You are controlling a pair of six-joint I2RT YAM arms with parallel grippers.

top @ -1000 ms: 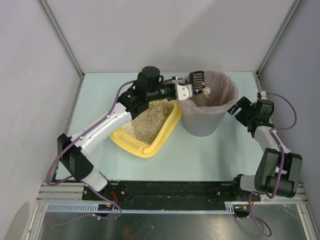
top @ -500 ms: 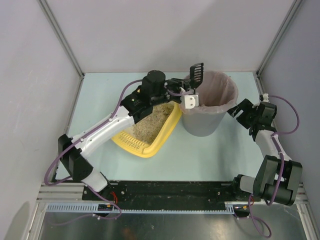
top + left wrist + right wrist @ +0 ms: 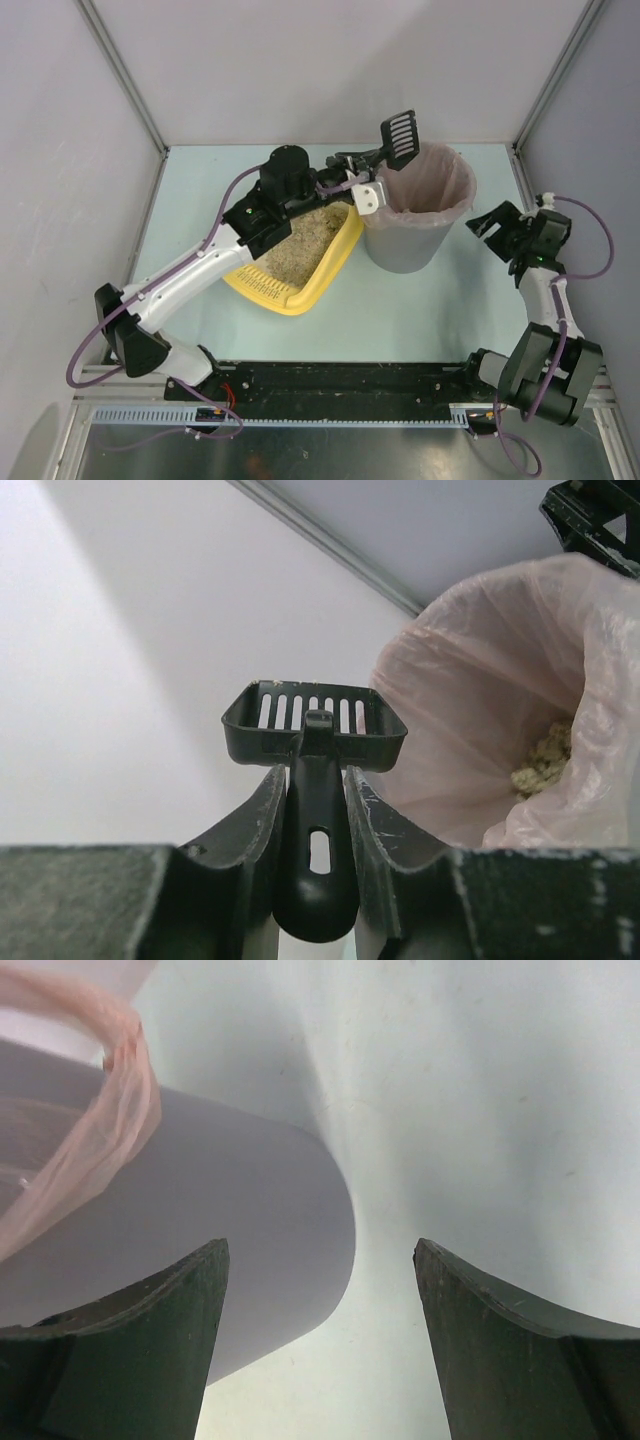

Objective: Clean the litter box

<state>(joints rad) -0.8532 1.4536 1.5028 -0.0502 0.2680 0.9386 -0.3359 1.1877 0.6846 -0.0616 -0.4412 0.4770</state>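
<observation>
The litter box (image 3: 336,258) is a yellow tray of beige litter, lying beside the grey bin (image 3: 405,250) on its left. My left gripper (image 3: 372,157) is shut on the handle of a black slotted scoop (image 3: 400,127), held above the bin's left rim. In the left wrist view the scoop (image 3: 315,720) stands upright and empty between the fingers of that gripper (image 3: 312,775). Litter clumps (image 3: 545,760) lie inside the pink liner (image 3: 480,670). To the right of the bin, my right gripper (image 3: 490,222) is open and holds nothing. The right wrist view shows this gripper (image 3: 320,1250) clear of the bin wall (image 3: 200,1230).
Pale walls with metal corner posts (image 3: 125,80) close in the light blue table (image 3: 430,310) at the back and sides. The litter box lies flat at an angle, its right wall near the bin.
My left gripper has lifted the scoop higher above the bin's left rim. My right gripper has drawn away from the bin to the right.
</observation>
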